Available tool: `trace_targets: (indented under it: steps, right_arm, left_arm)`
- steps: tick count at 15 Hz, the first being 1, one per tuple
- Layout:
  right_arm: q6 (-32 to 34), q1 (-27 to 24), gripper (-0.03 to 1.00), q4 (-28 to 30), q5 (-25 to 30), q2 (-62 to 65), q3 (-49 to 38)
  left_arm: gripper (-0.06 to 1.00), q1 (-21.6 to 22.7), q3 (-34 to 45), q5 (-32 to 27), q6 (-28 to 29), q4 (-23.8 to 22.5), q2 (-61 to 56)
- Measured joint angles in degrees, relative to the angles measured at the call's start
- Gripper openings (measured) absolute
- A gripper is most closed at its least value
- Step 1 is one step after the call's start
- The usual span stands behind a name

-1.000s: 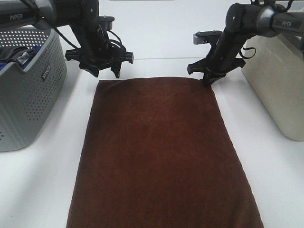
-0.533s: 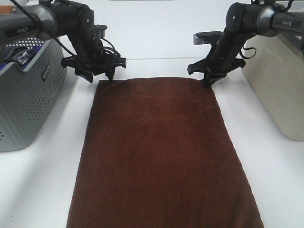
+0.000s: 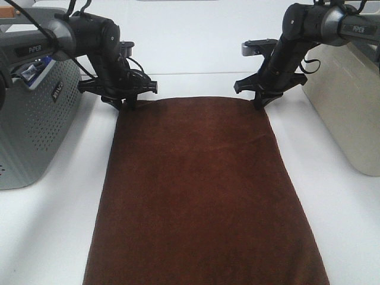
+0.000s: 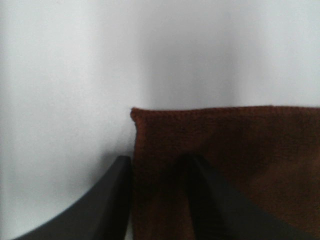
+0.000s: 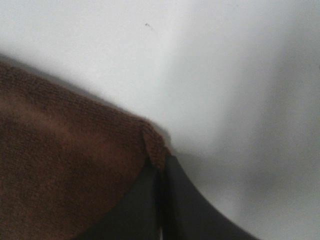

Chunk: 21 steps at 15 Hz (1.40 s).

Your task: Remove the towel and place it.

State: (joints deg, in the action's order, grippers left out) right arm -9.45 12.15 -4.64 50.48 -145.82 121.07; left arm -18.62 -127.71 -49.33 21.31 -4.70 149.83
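Beneath both sets of jaws, found the towel (image 3: 196, 190) spread flat on the white table (image 3: 53, 237), dark brown and plush, reaching from the jaws down to the near border of the exterior view and cut off there. Saw the left gripper (image 3: 124, 105) lowered at the cloth's far left corner. In the left wrist view, found its jaws apart and straddling the stitched side edge: outer finger (image 4: 112, 200) over bare table just beside the hem, inner finger (image 4: 215, 205) over the pile, with the corner itself a little ahead of both tips. Could not tell contact between those tips and the cloth. Saw the right gripper (image 3: 259, 104) down at the far right corner. In the right wrist view, found its jaws pressed together on that corner, with a small bunched peak of hem pinched at the very tips and the table bare beyond. Outboard of the left jaws, noted a grey perforated basket (image 3: 35, 130) holding blue-and-black items (image 3: 28, 70), apart from the towel. Outboard of the right jaws, noted a beige bin (image 3: 350, 119), likewise apart from the cloth.
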Motion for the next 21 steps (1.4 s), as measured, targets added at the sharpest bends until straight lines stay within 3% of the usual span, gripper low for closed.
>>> trace_targets:
  steps: [1, 3, 4, 10, 15, 21]
  right_arm:
    - [0.0, 0.0, 0.0, 0.0, 0.0, 0.0, 0.0]
    - [0.0, 0.0, 0.0, 0.1, 0.0, 0.0, 0.0]
    - [0.0, 0.0, 0.0, 0.2, 0.0, 0.0, 0.0]
    - [0.0, 0.0, 0.0, 4.3, -0.7, 0.0, 4.3]
    - [0.0, -0.1, 0.0, 8.2, -7.7, 0.0, 8.3]
    - [0.0, -0.1, 0.0, 10.8, -19.9, -0.1, 8.3]
  left_arm:
    - [0.17, 0.0, 0.0, 0.6, -0.5, 0.0, 0.1]
    - [0.03, -0.1, 0.0, 1.1, -2.3, 0.2, 0.1]
    - [0.01, -0.1, 0.0, 1.4, -3.3, 0.2, 0.1]
    - [0.01, -0.1, -2.2, 6.7, -4.2, 0.1, 0.7]
    - [0.01, 0.0, -4.2, 17.5, -4.0, -0.7, 0.7]
    - [0.01, 0.1, -4.2, 31.1, -4.0, -7.9, 1.3]
